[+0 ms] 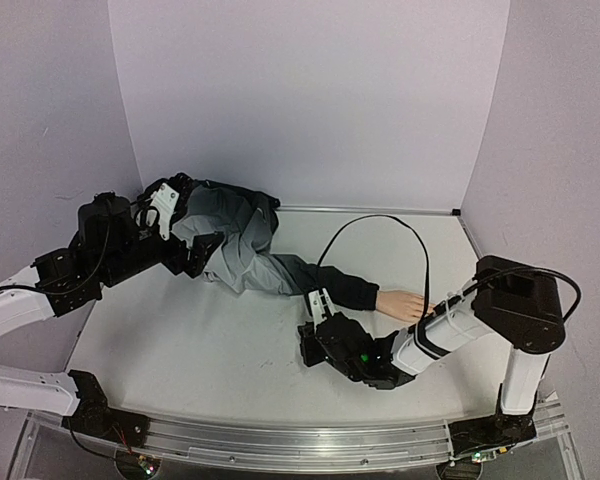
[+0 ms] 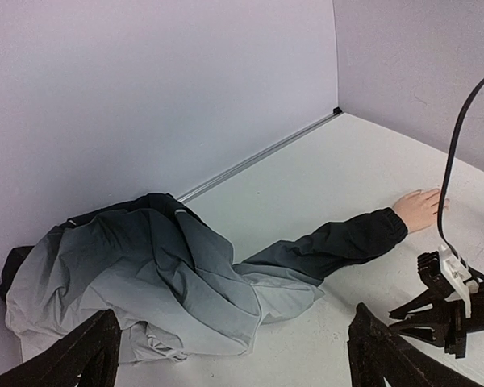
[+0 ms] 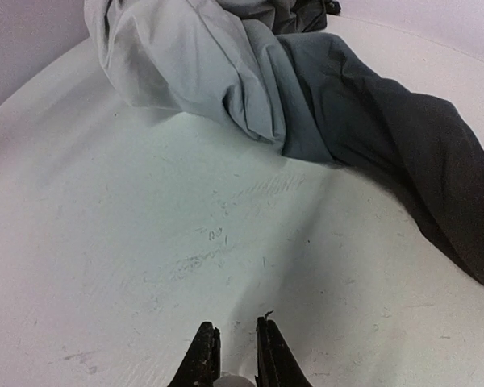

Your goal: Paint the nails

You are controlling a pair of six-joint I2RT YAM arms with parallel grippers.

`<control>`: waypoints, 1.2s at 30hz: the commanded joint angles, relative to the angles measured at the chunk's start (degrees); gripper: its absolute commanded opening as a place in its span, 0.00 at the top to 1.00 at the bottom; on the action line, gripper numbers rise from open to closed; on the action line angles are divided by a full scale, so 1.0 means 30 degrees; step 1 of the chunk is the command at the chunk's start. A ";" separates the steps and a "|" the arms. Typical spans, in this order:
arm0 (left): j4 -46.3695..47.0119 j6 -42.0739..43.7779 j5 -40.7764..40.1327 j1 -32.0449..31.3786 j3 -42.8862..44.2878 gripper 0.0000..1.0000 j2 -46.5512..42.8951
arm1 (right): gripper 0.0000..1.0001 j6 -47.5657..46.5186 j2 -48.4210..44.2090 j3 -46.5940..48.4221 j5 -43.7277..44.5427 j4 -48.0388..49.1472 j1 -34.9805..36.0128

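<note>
The pale mannequin hand [image 1: 405,303] lies flat on the white table, sticking out of the dark grey jacket sleeve [image 1: 325,283]. It also shows in the left wrist view [image 2: 419,208]. Its nails are too small to make out. My right gripper [image 1: 311,345] is low over the table left of the sleeve cuff, pointing away from the hand. In the right wrist view its fingers [image 3: 235,326] stand close together, with a small whitish bottle [image 3: 234,380] pinched deep between them. My left gripper [image 2: 226,363] is wide open and empty, above the crumpled jacket body [image 2: 145,274].
The jacket [image 1: 230,235] is bunched at the back left by the wall. A black cable [image 1: 380,222] loops over the table behind the right arm. Purple walls close the back and both sides.
</note>
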 commanded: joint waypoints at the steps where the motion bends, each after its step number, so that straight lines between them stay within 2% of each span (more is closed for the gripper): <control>1: 0.0933 0.0121 -0.0514 0.0058 -0.0014 0.01 -0.0187 | 0.96 0.0889 0.0578 -0.0134 0.0739 0.2769 0.0299; 4: 0.0931 0.0159 -0.0571 0.0053 -0.0015 0.01 -0.0208 | 0.87 0.1310 0.0750 -0.0631 0.0772 0.3472 0.0328; 12: 0.0931 0.0189 -0.0624 0.0052 -0.0036 0.01 -0.0242 | 0.52 0.0962 0.0000 -0.0538 0.0838 0.2915 0.0329; 15: 0.0959 -0.0138 -0.0935 0.0142 -0.0038 0.01 -0.0149 | 0.43 0.0736 -0.1194 0.0443 0.1303 0.0277 0.0334; 17: 0.0960 -0.0735 -0.1094 0.0554 0.0038 0.01 -0.0050 | 0.33 0.0568 -0.2333 0.1019 0.1635 -0.1508 0.0216; 23: 0.0415 -0.2699 -0.0504 0.3550 0.0478 0.01 -0.0256 | 0.17 -0.0129 -0.7215 0.1870 0.1702 -0.6216 -0.1550; 26: 0.0112 -0.2806 -0.0582 0.5557 0.0635 0.00 -0.0761 | 0.11 0.0153 -0.9414 0.2201 0.0164 -0.9161 -0.4071; 29: -0.0034 -0.2884 -0.0666 0.7231 0.0674 0.01 -0.1225 | 0.07 -0.0608 -1.1434 0.1915 -0.1247 -1.0686 -0.7167; 36: -0.0095 -0.2214 -0.1010 0.9068 0.0652 0.01 -0.1627 | 0.02 -0.2159 -1.5118 0.0493 -0.6323 -1.1961 -1.5366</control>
